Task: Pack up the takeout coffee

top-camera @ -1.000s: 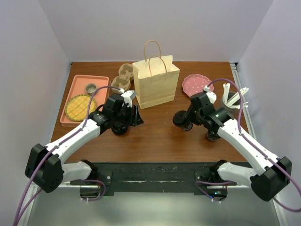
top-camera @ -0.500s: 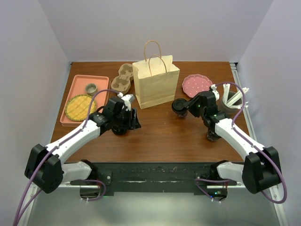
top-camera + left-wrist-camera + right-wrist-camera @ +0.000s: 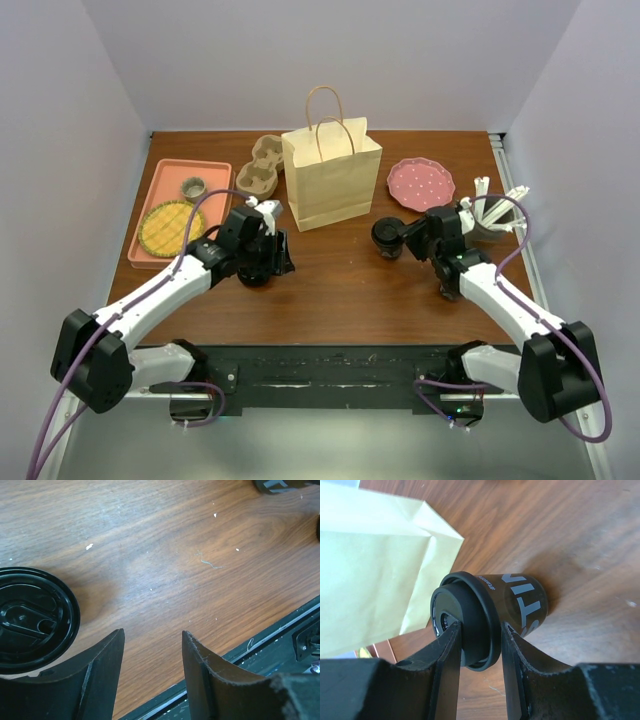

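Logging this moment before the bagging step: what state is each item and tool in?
Coffee cup: lidded, clamped at its lid by the right tool.
Second coffee cup: lidded, upright, ungripped.
Left tool: open, empty.
Paper bag: standing upright, handles up.
Cup carrier: empty.
Pink plate: empty.

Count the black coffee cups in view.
3. The first cup is gripped sideways by the right tool; a second cup stands just outside the left tool; a third cup, partly hidden, sits under the right arm. The bag could hide more.
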`<control>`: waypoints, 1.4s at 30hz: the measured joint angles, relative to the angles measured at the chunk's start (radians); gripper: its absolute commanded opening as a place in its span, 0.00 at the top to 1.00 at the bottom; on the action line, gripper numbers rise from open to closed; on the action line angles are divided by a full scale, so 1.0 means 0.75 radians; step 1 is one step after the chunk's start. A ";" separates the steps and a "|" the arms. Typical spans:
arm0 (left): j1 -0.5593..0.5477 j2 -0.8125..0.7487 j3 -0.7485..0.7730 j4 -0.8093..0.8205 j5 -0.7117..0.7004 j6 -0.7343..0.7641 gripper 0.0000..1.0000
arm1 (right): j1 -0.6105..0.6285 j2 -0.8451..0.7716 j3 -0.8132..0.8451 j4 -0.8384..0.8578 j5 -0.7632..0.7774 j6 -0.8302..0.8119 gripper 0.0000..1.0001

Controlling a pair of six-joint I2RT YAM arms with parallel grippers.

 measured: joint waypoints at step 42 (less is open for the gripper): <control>0.034 0.980 1.721 -0.576 -0.799 -0.214 0.50 | 0.026 -0.099 0.822 -1.043 -0.261 -0.758 0.44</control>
